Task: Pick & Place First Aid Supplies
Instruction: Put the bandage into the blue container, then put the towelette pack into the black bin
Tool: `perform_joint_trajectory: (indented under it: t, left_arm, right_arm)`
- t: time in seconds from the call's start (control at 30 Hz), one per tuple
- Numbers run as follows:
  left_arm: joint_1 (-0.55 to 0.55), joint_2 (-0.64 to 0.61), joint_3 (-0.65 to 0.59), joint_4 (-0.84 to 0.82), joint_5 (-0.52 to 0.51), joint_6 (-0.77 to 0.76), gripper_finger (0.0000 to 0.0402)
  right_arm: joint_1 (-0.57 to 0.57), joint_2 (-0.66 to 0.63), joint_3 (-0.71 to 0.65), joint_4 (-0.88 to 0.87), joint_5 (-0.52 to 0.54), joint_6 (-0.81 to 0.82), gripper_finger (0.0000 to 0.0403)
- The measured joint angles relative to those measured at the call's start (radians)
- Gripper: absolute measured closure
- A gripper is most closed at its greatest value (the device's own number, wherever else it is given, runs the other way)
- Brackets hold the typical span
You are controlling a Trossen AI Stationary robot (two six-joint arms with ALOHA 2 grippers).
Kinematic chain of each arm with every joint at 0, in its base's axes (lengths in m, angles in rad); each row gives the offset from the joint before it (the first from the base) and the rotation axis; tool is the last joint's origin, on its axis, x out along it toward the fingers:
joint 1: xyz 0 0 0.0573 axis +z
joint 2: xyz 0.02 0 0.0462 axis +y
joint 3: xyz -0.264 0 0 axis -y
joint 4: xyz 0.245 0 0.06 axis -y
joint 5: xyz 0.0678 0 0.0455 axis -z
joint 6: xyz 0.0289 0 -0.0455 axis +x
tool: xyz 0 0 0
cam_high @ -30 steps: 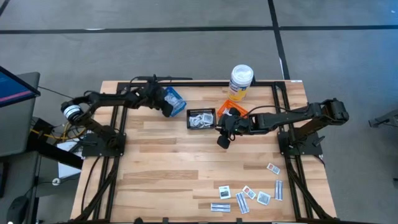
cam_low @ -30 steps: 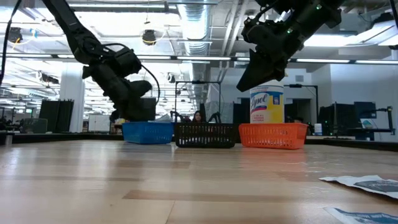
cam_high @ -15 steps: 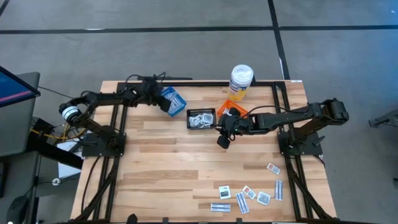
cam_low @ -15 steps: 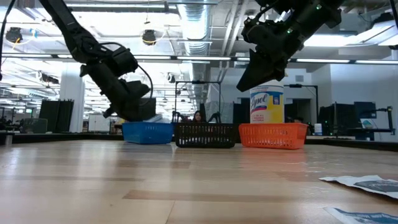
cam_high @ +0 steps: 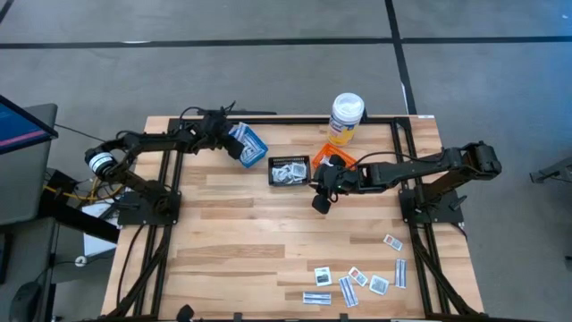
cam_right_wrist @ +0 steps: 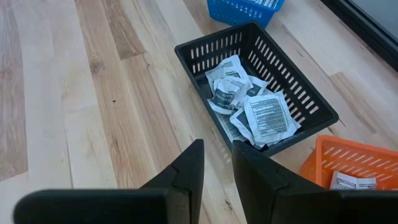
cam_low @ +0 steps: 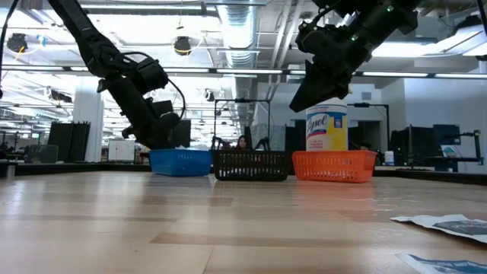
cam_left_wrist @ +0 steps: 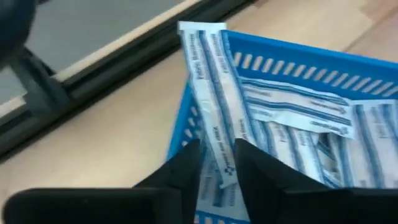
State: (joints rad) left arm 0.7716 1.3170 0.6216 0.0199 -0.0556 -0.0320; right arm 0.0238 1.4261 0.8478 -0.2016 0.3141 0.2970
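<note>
High view: at upper left of centre, the left gripper (cam_high: 223, 136) is positioned at the rim of the blue basket (cam_high: 253, 148), its fingers letting go of a narrow bandage strip (cam_left_wrist: 208, 112) lying over the basket edge; more strips are already inside. At centre, square packets are held in the black basket (cam_high: 289, 170). The right gripper (cam_high: 320, 199) hangs just right of it, fingers narrowly parted, empty. At lower right, loose packets (cam_high: 357, 279) remain unsorted.
</note>
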Motion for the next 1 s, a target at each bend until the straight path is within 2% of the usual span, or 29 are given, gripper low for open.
perform_joint_trajectory:
  t: [0.17,0.3,0.47,0.67,1.0]
  left_arm:
    - [-0.038,0.000,0.000,0.003,0.145,-0.026,0.0279]
    - [-0.062,-0.030,0.000,0.003,0.100,-0.028,0.0271]
    - [-0.065,-0.127,0.000,-0.005,0.033,-0.029,0.0270]
    - [-0.084,-0.223,0.000,-0.105,0.185,-0.102,0.0270]
    - [-0.221,-0.170,-0.001,-0.123,0.179,-0.106,0.0270]
  right_arm:
    - [0.000,0.000,0.000,0.000,0.000,0.000,0.0326]
    - [0.000,0.000,0.000,0.000,0.000,0.000,0.0326]
    - [0.000,0.000,0.000,0.000,0.000,0.000,0.0326]
    - [0.000,0.000,0.000,0.000,0.000,0.000,0.0326]
    - [0.000,0.000,0.000,0.004,0.000,-0.006,0.0326]
